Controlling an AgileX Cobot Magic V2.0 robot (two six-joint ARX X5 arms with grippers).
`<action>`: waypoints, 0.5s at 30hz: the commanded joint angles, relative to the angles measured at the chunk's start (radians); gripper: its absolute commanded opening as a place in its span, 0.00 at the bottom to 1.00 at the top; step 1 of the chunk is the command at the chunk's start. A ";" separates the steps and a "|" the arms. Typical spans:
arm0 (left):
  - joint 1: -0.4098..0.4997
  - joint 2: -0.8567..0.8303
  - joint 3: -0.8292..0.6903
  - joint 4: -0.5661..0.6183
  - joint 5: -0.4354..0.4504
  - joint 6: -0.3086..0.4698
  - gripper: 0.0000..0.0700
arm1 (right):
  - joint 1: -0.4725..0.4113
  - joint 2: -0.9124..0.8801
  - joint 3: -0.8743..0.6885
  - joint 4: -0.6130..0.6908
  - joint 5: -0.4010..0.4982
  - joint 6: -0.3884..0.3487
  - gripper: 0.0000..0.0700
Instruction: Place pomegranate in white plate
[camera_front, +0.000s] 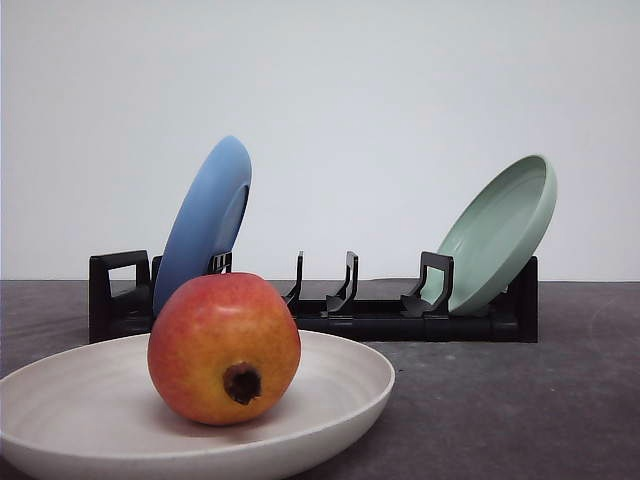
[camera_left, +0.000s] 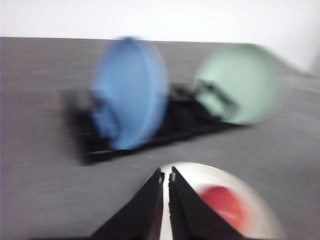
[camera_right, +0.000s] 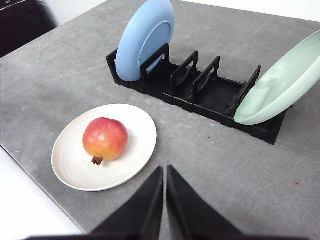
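The pomegranate (camera_right: 104, 139) sits in the white plate (camera_right: 137, 125), calyx sideways, free of both grippers; left gripper (camera_left: 166, 176) and right gripper (camera_right: 164, 170) are closed on nothing; I judge placement done, so withdraw without nudging the rim.

The rack (camera_front: 330, 310) serves as the landmark and stands on the table (camera_front: 500, 400). One plate (camera_front: 205, 225) leans in the rack's left end, and another plate (camera_front: 500, 235) leans at its right end. In front of the rack, toward its left end, lies a third plate (camera_front: 340, 385) with the pomegranate (camera_front: 222, 345) resting in it.
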 joint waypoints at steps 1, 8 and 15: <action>0.137 -0.015 -0.072 0.080 0.015 0.144 0.00 | 0.011 0.000 0.010 0.011 0.001 -0.008 0.00; 0.598 -0.136 -0.405 0.432 0.300 0.449 0.00 | 0.011 0.000 0.010 0.011 0.001 -0.008 0.00; 0.816 -0.210 -0.556 0.511 0.326 0.449 0.00 | 0.011 0.000 0.010 0.011 0.001 -0.008 0.00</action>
